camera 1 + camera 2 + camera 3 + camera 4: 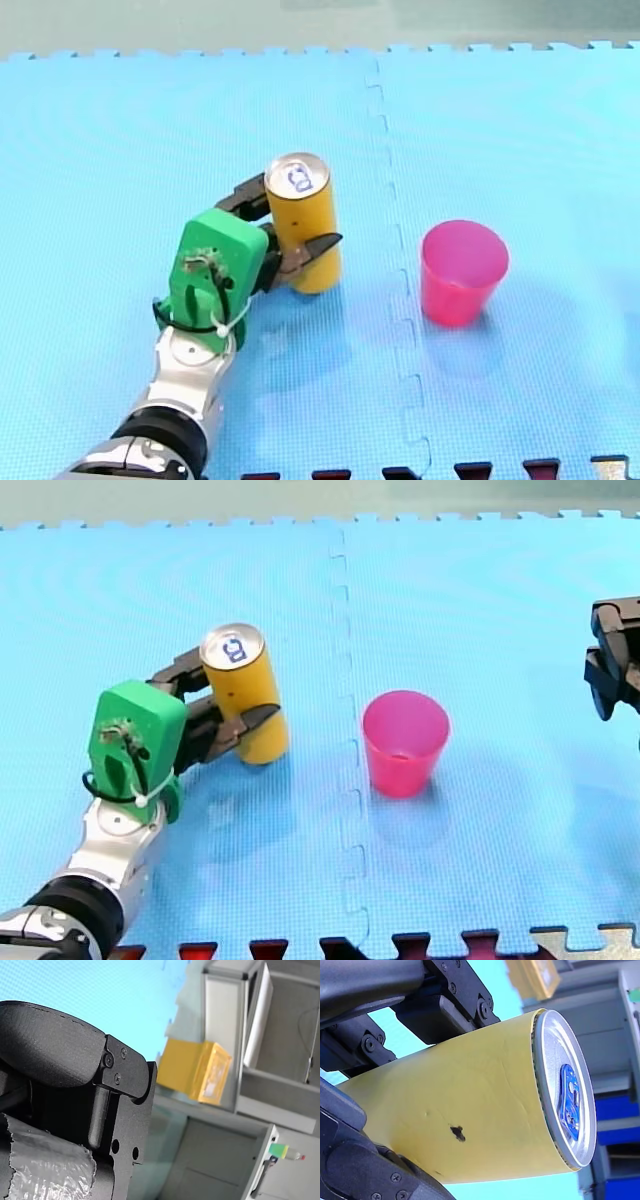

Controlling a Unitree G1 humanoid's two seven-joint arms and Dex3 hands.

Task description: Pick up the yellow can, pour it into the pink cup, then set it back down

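Note:
The yellow can (303,222), with a silver top and a blue tab, leans slightly on the left half of the blue mat. My left hand (290,225) is shut on it, with black fingers on both sides of its body. The second wrist view shows the same grasp up close, the can (470,1105) lying between the fingers (445,1010). I cannot tell whether the can's base touches the mat. The pink cup (462,272) stands upright to the right of the can, apart from it. My right hand (615,655) holds nothing and hovers at the far right, beyond the cup.
A jagged seam (395,250) in the blue foam mat runs front to back between can and cup. The mat's toothed front edge (480,468) lies close below. Off the mat, a yellow crate (197,1070) sits beside grey shelving (235,1040).

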